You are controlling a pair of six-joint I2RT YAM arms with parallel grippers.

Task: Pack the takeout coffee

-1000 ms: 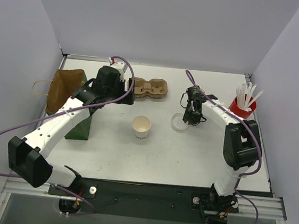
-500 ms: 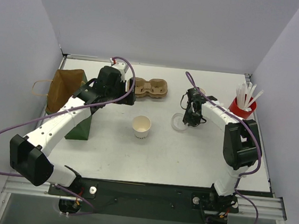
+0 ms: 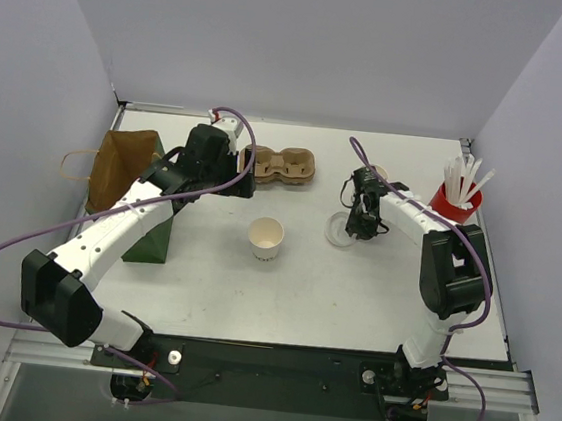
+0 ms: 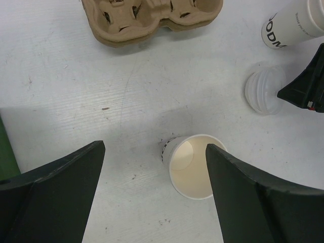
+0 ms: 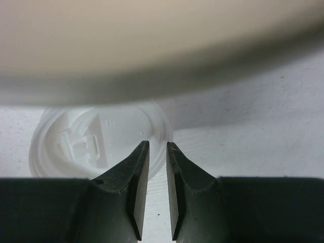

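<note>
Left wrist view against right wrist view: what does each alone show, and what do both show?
Left wrist only: the open cup, the printed second cup, the pulp carrier. Right wrist only: the tab moulded into the lid, the narrow gap in the right gripper. Both: that lid, the right gripper at its rim.

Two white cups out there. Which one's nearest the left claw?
The lidless cup mid-table, framed by the open left claw in its wrist view. The other cup is farther off, past the loose lid at the right claw.
</note>
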